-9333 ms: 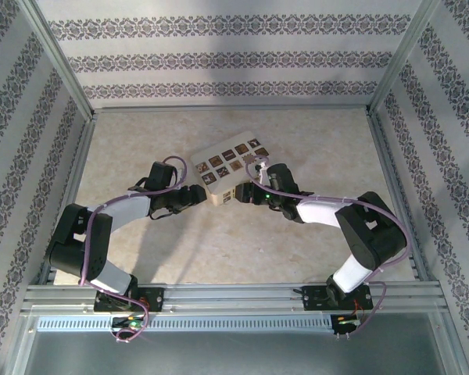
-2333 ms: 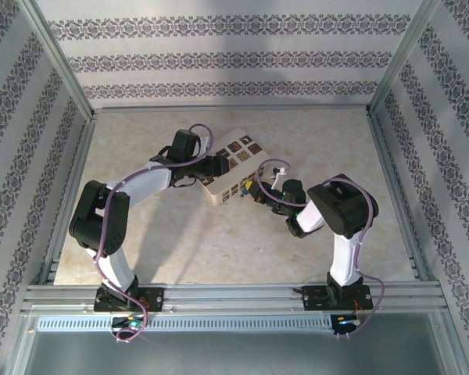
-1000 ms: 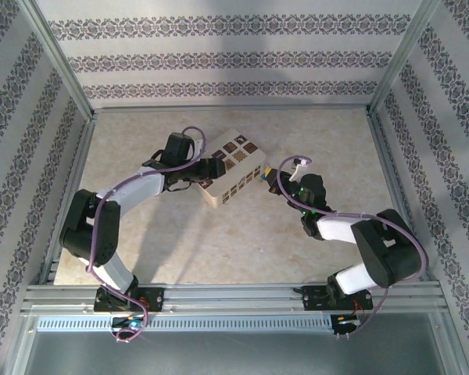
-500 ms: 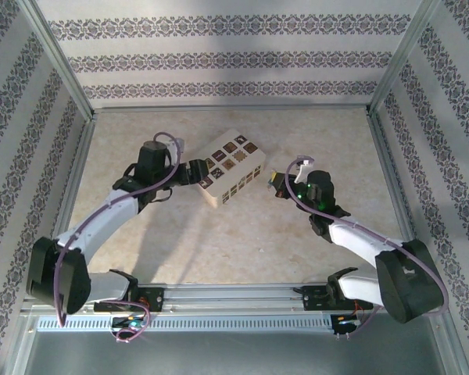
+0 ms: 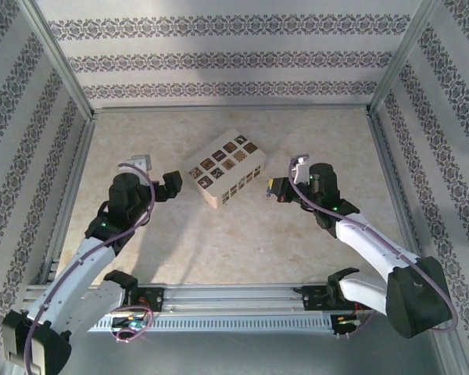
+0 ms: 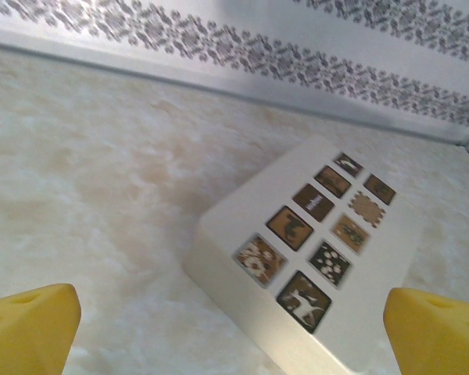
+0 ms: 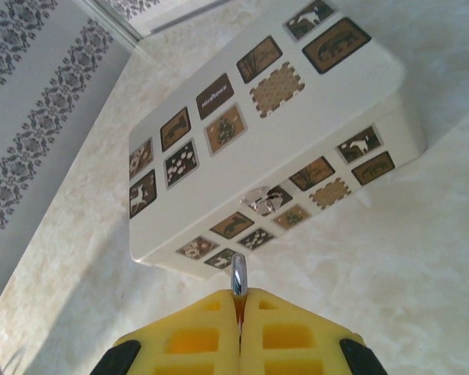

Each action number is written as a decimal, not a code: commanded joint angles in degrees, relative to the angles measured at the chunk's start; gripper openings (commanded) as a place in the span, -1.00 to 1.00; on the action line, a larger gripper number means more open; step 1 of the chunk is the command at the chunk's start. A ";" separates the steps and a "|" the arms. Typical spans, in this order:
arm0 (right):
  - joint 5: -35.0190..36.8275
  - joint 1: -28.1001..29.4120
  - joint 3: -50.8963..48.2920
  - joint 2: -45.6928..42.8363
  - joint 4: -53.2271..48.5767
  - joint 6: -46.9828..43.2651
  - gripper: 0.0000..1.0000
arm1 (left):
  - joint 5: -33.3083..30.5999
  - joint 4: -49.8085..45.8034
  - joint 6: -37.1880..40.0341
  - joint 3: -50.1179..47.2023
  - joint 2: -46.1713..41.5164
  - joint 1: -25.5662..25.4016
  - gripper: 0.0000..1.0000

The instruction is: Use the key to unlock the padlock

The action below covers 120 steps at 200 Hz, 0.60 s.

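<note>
The arms (image 5: 371,242) are white-linked, black-jointed, strung with purple cables (image 5: 291,186); left pincer (image 5: 173,187) and right pincer (image 7: 240,312) have yellow fingers (image 7: 285,336).

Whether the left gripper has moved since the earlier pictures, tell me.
Yes. The left gripper backed off the box, toward the table's left edge.

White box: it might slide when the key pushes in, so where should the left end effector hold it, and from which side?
Likely the left end of the box, jaws across its two long walls, coming low from the left. Those walls are flat and parallel, the open left end effector faces that end, and the front latch is left free for the key.
</note>
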 commanded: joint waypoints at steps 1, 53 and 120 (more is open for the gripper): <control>-2.43 -0.39 2.64 -1.33 -6.44 -1.71 -1.00 | -5.53 2.83 4.36 -0.86 -1.56 0.65 0.99; -2.81 1.33 6.53 -1.26 -19.23 -1.53 -1.00 | -8.12 2.39 3.92 -3.53 -2.87 0.63 0.99; 0.13 7.16 9.26 1.05 -28.90 -0.41 -1.00 | -9.78 2.19 5.37 -3.84 -2.67 0.69 0.99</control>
